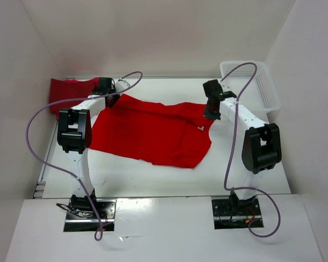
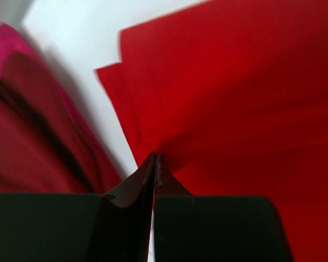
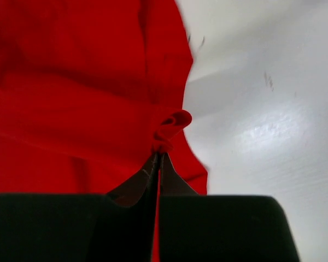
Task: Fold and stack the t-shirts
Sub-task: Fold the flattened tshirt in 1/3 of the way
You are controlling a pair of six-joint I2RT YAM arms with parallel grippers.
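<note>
Left wrist: pinching far left corner of bright red t-shirt (image 1: 153, 131) with left gripper (image 2: 154, 159), jaws fully closed; likewise with right gripper (image 3: 158, 156), clamped on bunched right edge.

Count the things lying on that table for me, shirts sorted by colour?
bright red t-shirt: 1
pinkish-crimson t-shirt: 1
dark maroon t-shirt: 1
white mesh basket: 1
Total: 4
</note>
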